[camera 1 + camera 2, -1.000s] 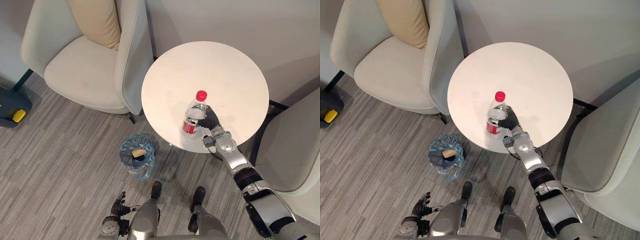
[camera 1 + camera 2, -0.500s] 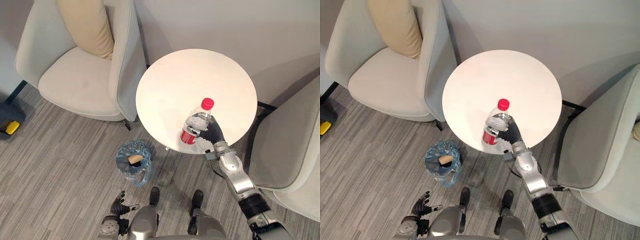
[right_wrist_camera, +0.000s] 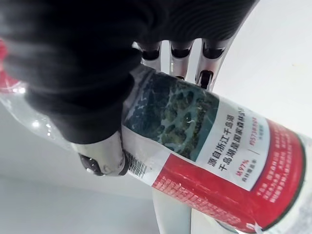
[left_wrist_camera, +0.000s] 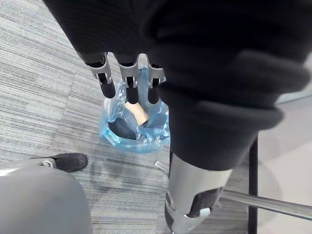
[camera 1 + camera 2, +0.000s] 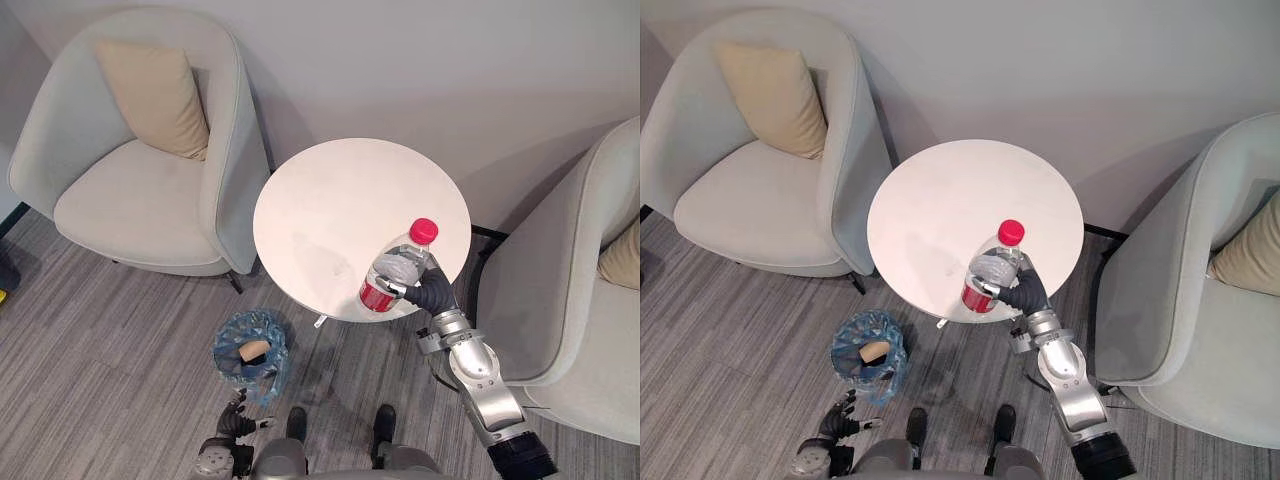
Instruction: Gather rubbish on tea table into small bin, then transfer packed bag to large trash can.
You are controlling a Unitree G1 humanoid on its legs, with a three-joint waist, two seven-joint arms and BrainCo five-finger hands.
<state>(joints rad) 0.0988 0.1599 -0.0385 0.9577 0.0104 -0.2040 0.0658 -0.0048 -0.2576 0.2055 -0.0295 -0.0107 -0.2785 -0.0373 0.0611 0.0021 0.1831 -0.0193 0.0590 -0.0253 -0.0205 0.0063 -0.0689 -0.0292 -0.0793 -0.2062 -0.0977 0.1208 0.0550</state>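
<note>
1. The clear plastic bottle with a red cap and red label (image 5: 393,276) is in the robot's right hand (image 5: 432,293), over the near right rim of the round white tea table (image 5: 335,200). It looks lifted clear of the top rather than standing on it.
2. The bottle's long axis is tilted: the cap points up and to the far right, the base down and to the near left.
3. The right wrist view shows the grip. The fingers (image 3: 179,50) wrap the label from one side and the thumb presses from the other, so the hand is clamped round the bottle's middle.
4. The coming move turns on one relation. The small bin lined with a crinkled blue plastic bag (image 5: 249,351) stands on the grey striped floor, to the left of the bottle, nearer the robot and well below it, just off the table's near left edge.
5. My judgement is that the right hand must carry the bottle leftward, nearer and down, and that the bottle would drop in most cleanly base first.
6. A tan scrap (image 4: 138,111) already lies in the bin.
7. The left hand (image 5: 232,424) hangs low at the near left, just near of the bin and much closer to it than the right hand. Its fingers (image 4: 128,82) are loosely straight and hold nothing.
8. A pale grey armchair (image 5: 120,200) with a beige cushion (image 5: 155,98) stands far left, and a second pale armchair (image 5: 560,290) stands to the right.
</note>
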